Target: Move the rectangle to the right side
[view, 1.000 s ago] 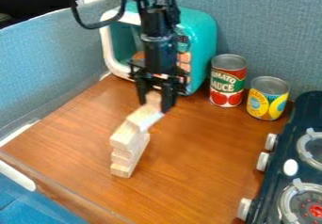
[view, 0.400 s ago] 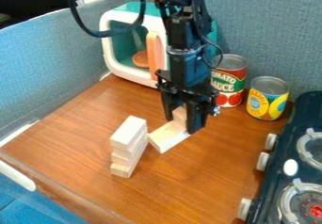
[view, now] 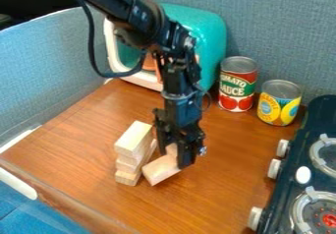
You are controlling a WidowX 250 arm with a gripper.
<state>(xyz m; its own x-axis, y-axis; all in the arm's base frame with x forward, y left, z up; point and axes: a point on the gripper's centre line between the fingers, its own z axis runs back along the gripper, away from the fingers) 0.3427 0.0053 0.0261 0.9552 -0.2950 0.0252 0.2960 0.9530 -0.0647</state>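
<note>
Camera view: brown surface (view: pixel 220 193); end effector (view: pixel 173 158) low over its middle, gripping the block (view: pixel 160 170). Stack (view: pixel 132 142) just beside, on the view's left. From my grip the block slants down to the view's lower left, long axis running toward the stack's near right side; can't tell if they touch. I'd go right, away from the stack; swinging that free end left could topple it.

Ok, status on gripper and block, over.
Gripper closed on wooden block. Block low at the table. Block stack close alongside; contact unclear.
</note>
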